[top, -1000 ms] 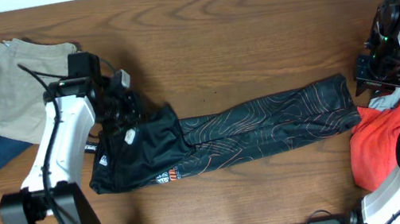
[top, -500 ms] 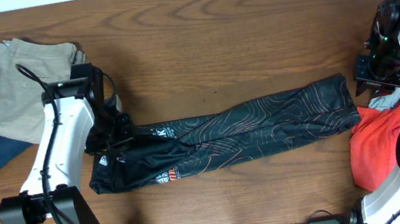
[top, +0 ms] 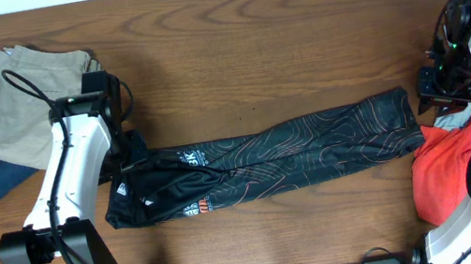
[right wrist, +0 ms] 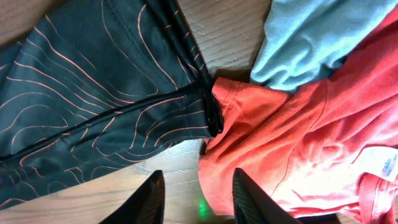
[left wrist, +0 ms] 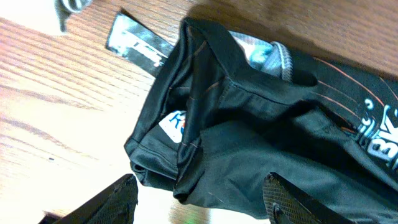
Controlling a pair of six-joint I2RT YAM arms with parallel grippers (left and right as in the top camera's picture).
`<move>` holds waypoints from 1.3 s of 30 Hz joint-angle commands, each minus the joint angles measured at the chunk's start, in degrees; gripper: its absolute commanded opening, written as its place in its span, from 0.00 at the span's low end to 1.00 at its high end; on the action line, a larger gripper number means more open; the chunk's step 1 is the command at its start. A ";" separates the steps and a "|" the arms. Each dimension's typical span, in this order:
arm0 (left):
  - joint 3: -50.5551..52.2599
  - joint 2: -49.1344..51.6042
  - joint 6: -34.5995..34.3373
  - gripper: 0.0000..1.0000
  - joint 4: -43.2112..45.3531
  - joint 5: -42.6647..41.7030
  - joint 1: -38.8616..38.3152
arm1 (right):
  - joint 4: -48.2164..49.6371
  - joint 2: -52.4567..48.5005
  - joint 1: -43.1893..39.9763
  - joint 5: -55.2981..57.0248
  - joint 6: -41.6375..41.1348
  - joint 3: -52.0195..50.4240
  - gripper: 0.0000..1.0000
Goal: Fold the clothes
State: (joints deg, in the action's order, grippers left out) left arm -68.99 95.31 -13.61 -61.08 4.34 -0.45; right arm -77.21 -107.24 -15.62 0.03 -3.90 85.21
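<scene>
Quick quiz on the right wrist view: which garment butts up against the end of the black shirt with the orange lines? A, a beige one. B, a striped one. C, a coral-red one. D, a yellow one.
C: the coral-red shirt has its edge right against the hem end of the black shirt, with a pale blue-grey garment lying just above it.
</scene>
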 commanded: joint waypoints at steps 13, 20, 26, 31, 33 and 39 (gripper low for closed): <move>0.44 -0.15 -3.21 0.34 2.91 -10.80 0.09 | 6.93 0.46 0.24 -4.04 13.16 -6.16 0.45; 0.44 -0.15 -3.23 0.34 3.78 -10.82 0.09 | 17.38 0.42 0.24 -4.20 15.87 -13.29 0.46; 0.44 -0.15 -3.23 0.34 3.78 -10.82 0.09 | 26.49 0.42 0.24 -4.81 19.28 -17.88 0.49; 0.44 -0.15 -3.23 0.34 3.76 -10.84 0.09 | 31.21 0.42 0.24 -4.85 21.03 -21.09 0.58; 0.44 -0.15 -3.23 0.34 3.76 -10.84 0.09 | 31.78 0.42 0.24 -5.57 22.08 -22.08 0.59; 0.44 -0.15 -3.23 0.34 3.78 -10.84 0.09 | 32.46 0.42 0.26 -14.12 22.43 -23.34 0.51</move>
State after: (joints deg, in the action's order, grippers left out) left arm -68.93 95.31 -16.53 -57.08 -6.07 -0.45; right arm -44.91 -106.76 -15.62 -6.90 17.21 63.46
